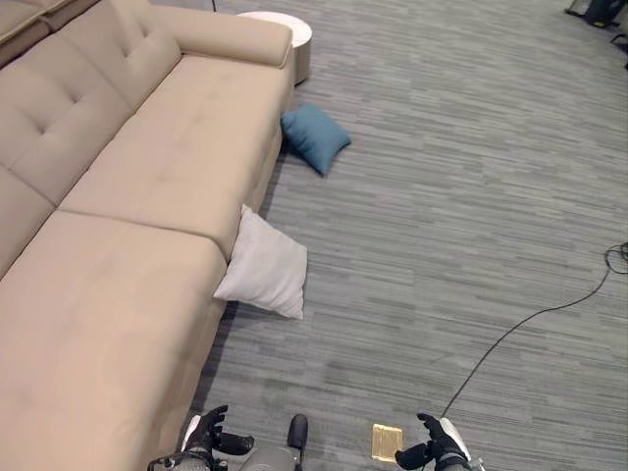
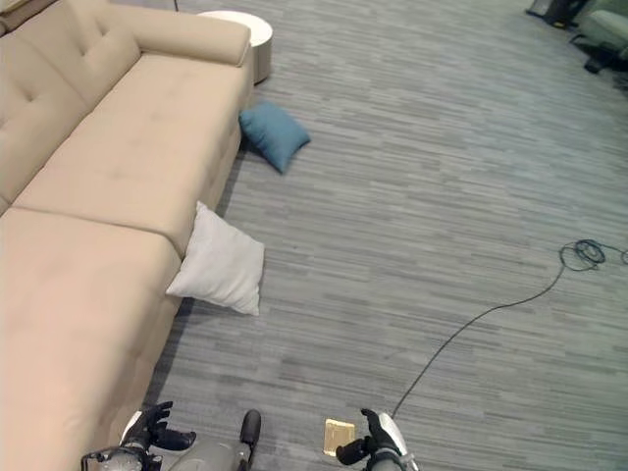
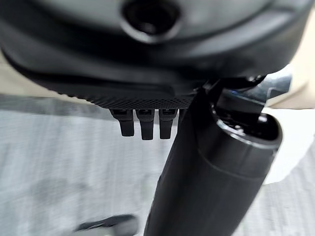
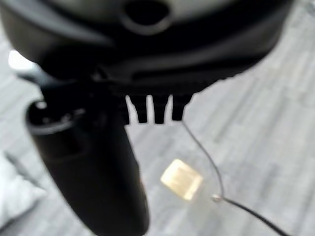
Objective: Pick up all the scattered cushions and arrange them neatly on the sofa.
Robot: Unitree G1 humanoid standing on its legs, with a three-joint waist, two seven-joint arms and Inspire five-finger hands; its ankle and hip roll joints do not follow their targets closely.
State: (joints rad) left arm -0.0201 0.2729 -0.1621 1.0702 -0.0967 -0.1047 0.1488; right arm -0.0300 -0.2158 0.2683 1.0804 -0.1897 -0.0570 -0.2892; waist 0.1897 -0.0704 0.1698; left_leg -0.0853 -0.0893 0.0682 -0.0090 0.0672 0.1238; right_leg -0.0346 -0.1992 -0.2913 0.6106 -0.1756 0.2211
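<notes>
While the beige sofa (image 1: pixel 147 186) runs from 7 to 11 o'clock with bare seats, two cushions lie on the grey carpet (image 1: pixel 461 196) against its front edge. One white cushion (image 1: pixel 265 267) leans tilted on the sofa front near the centre, touching the seam between two seat sections. One blue cushion (image 1: pixel 316 136) sits farther off at about 12 o'clock, its corner touching the sofa base near the armrest. Neither cushion is on the seats.

One round white side table (image 1: pixel 285 34) stands at 12 o'clock, just beyond the armrest. One small tan square (image 1: pixel 387 442) lies flat on the carpet at 6 o'clock, between the two hands; no writing on it can be read. One thin black cord (image 1: pixel 530 319) trails across the carpet from 3 o'clock toward 5 o'clock, ending in a loose coil at the far right. Dark chair bases show at 1 o'clock.

At 7 o'clock the left hand (image 1: pixel 208 433) hangs low beside the sofa front, fingers relaxed and holding nothing. At 5 o'clock the right hand (image 1: pixel 437 446) hangs over the carpet just right of the tan square, fingers likewise loose and empty. Both hands are well apart from either cushion.
</notes>
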